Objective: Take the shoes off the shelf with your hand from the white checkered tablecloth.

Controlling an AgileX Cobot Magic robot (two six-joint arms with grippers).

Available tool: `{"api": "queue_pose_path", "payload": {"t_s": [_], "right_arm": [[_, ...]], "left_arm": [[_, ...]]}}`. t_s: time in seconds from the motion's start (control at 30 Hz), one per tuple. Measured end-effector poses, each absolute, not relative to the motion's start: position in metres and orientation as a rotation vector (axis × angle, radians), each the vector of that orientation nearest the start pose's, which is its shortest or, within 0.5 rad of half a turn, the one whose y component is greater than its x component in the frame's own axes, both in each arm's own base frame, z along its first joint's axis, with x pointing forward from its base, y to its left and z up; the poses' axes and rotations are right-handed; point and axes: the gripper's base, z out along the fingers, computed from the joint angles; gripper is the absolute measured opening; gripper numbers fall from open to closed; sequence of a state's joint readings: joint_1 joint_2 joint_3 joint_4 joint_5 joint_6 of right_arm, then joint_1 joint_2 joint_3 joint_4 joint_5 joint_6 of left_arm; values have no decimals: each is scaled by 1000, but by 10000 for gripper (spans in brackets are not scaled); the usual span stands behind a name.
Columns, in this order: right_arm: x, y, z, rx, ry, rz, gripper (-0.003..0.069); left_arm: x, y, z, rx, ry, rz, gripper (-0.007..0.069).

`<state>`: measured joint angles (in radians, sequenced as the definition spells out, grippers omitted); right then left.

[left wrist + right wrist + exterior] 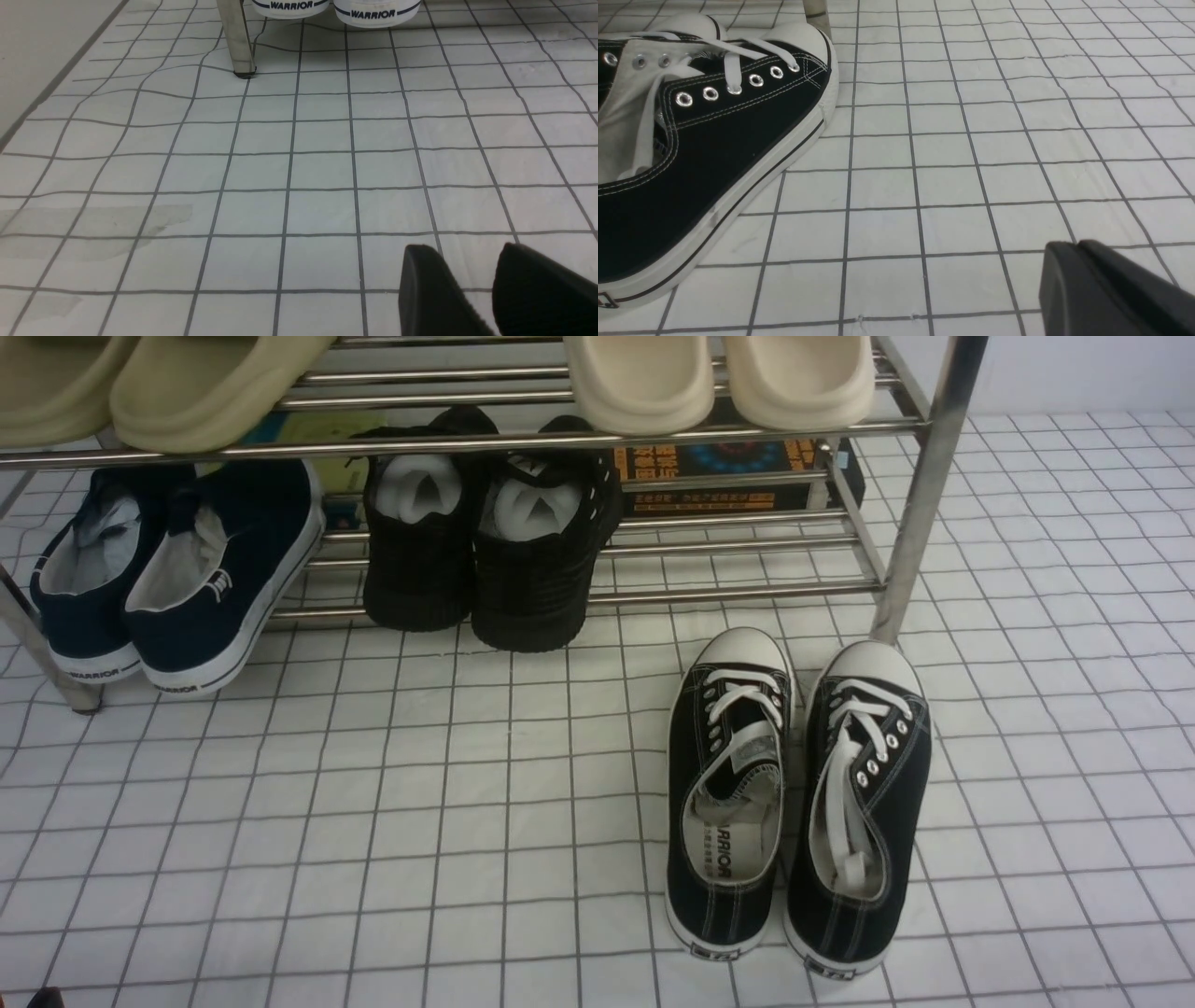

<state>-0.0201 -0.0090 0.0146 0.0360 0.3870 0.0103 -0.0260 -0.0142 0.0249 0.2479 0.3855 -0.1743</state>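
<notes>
The shoes, a pair of black canvas sneakers with white laces (pixel 794 803), stand side by side on the white checkered tablecloth (pixel 373 803), toes toward the right front leg of the chrome shelf (pixel 920 504). In the right wrist view one of the shoes (pixel 714 154) lies close by, and my right gripper (pixel 1066 247) hangs low over the cloth beside it, shut and empty. My left gripper (pixel 462 249) is open over bare cloth, near the shelf's left leg (pixel 238 42). Only a bit of my left gripper shows in the front view.
On the lower tier sit navy sneakers (pixel 187 569) and all-black shoes (pixel 485 541), with a dark printed box (pixel 719 476) behind. Beige slippers (pixel 719 378) rest on the upper tier. The navy heels (pixel 373 11) show beyond my left gripper.
</notes>
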Motion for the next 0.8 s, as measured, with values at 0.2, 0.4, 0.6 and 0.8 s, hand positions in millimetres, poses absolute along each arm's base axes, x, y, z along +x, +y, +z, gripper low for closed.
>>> {"api": "queue_pose_path", "payload": {"t_s": [0.2,0.4,0.6,0.8], "right_arm": [[52,0,174,50,1875,29,42],[52,0,174,50,1875,29,52],[52,0,174,50,1875,29,57],[52,0,174,50,1875,29,71]], "left_arm": [[52,7,172,13,1869,107,239],[52,7,172,13,1869,107,239],[52,7,172,13,1869,108,239],[52,7,172,14,1869,109,239]]}}
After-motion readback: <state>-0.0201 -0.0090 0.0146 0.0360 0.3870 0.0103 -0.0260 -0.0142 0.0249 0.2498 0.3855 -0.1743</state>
